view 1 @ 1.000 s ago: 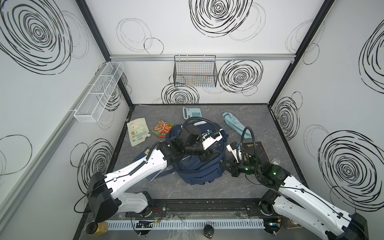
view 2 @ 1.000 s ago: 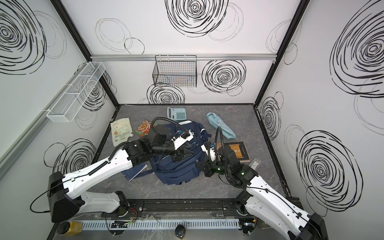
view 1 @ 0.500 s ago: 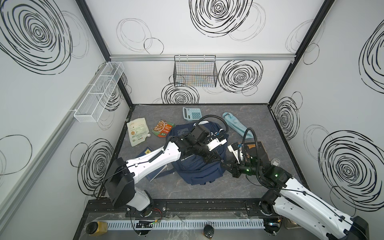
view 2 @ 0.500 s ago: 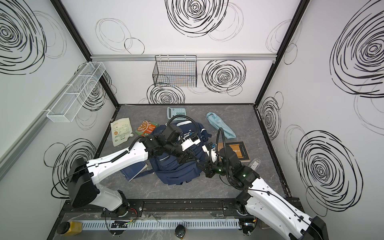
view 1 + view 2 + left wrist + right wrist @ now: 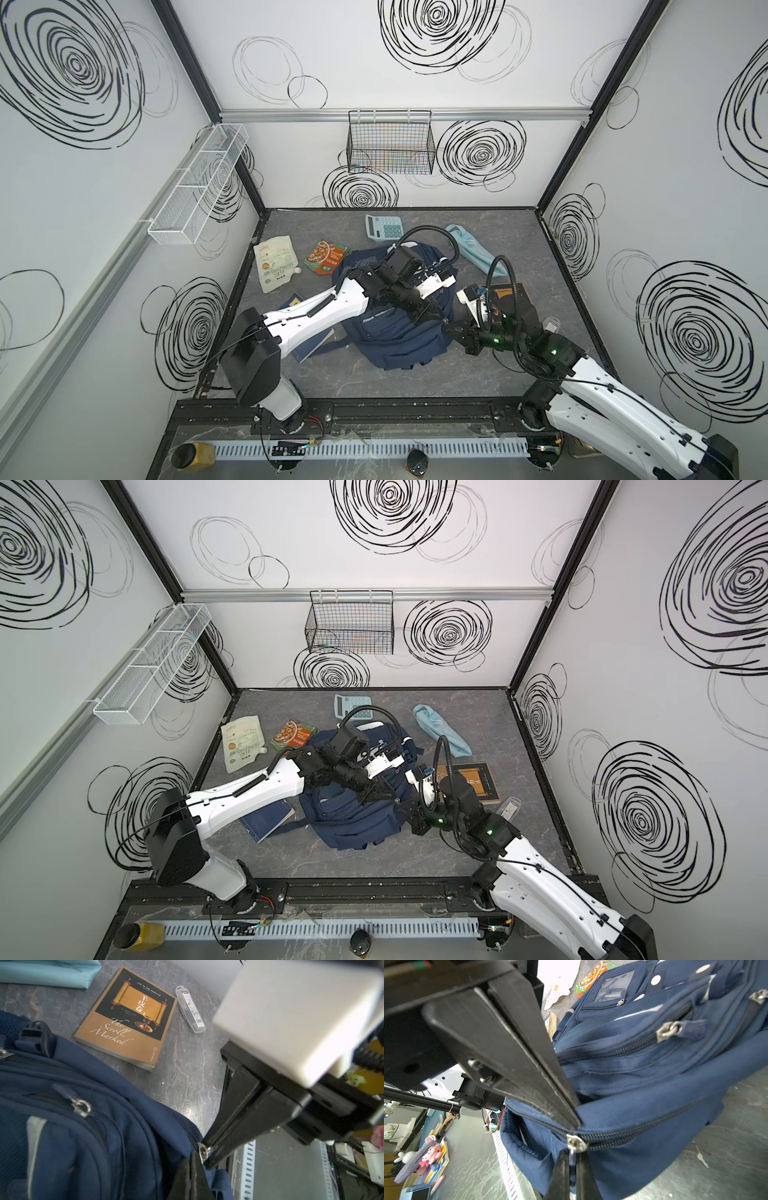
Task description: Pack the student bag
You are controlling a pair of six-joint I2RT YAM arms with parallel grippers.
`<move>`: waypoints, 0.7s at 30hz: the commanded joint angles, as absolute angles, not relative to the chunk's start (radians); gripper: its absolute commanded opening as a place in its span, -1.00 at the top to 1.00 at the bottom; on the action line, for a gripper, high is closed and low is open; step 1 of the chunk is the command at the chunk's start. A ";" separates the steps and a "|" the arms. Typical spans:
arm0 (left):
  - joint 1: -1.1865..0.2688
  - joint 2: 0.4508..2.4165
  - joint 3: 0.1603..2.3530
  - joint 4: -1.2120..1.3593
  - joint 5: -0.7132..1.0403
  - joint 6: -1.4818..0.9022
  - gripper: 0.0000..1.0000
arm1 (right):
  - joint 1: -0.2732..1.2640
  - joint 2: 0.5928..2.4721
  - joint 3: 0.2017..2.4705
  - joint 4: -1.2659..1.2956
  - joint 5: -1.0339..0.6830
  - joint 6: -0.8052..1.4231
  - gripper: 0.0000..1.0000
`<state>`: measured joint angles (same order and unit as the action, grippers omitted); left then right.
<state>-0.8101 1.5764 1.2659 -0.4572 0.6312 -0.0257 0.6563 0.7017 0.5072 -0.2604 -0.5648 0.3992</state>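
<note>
The student bag [image 5: 395,345] [image 5: 353,820], navy blue with several zip pockets, lies in the middle of the floor in both top views. My right gripper [image 5: 572,1167] [image 5: 451,330] is shut on a metal zip pull [image 5: 576,1145] at the bag's right side. My left gripper [image 5: 192,1165] [image 5: 440,322] reaches across the bag. It is shut, and its tips pinch the bag's fabric [image 5: 612,1109] right beside that zip pull [image 5: 202,1152]. The two grippers' tips nearly touch. This zip is partly open beside the pull.
A brown book [image 5: 128,1020] [image 5: 505,297] and a clear pen case [image 5: 190,1008] lie right of the bag. At the back are a light blue umbrella [image 5: 469,249], a calculator [image 5: 384,227], a white pouch [image 5: 276,268] and a snack packet [image 5: 326,257]. A blue notebook [image 5: 309,345] lies under my left arm.
My left arm has swung right across the bag and stretched out, and its gripper has closed beside the zip pull. The right arm has barely moved.
</note>
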 commanded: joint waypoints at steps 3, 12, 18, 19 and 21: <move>-0.793 1.548 1.249 -0.293 0.574 -0.180 1.00 | 0.671 0.682 0.567 -0.246 -0.557 0.389 1.00; -0.796 1.550 1.217 -0.108 0.472 -0.366 1.00 | 0.827 0.720 0.594 -0.203 -0.498 0.468 1.00; -0.779 1.508 1.168 0.050 0.438 -0.494 1.00 | 0.991 0.817 0.624 -0.161 -0.412 0.506 1.00; -0.775 1.504 1.166 0.064 0.431 -0.505 1.00 | 1.012 0.828 0.633 -0.157 -0.397 0.509 1.00; -0.769 1.504 1.166 0.079 0.420 -0.520 1.00 | 1.045 0.841 0.643 -0.142 -0.373 0.516 1.00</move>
<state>-0.8085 1.5284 1.1347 -0.3073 0.5537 -0.4442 0.9577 0.8413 0.5766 -0.2695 -0.2314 0.5060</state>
